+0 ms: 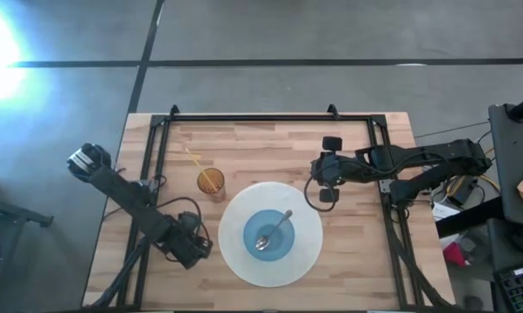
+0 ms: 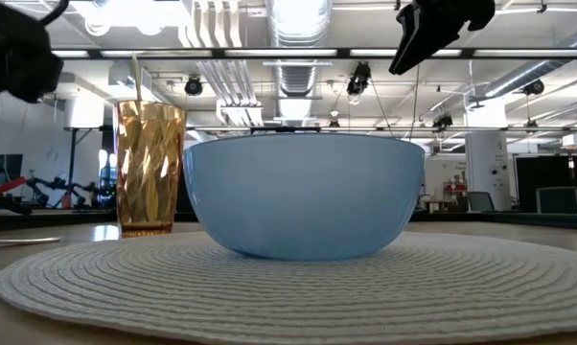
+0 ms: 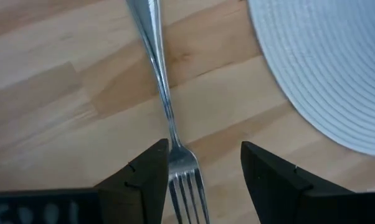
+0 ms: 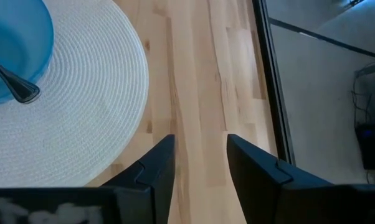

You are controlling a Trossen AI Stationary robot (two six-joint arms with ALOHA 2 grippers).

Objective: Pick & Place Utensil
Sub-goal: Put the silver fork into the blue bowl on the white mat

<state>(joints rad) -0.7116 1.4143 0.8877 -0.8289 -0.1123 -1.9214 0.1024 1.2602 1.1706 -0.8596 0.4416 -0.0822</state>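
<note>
The left gripper (image 3: 200, 180) is low over the table (image 1: 270, 139), near its left front corner, just beside the round white mat (image 1: 270, 235). Its fingers are spread apart above the prongs of a fork (image 3: 166, 106) that lies flat on the wood, not squeezed. A spoon (image 1: 274, 230) rests in the blue bowl (image 1: 270, 235) on the mat. The right gripper (image 4: 197, 177) hangs open and empty near the right edge.
</note>
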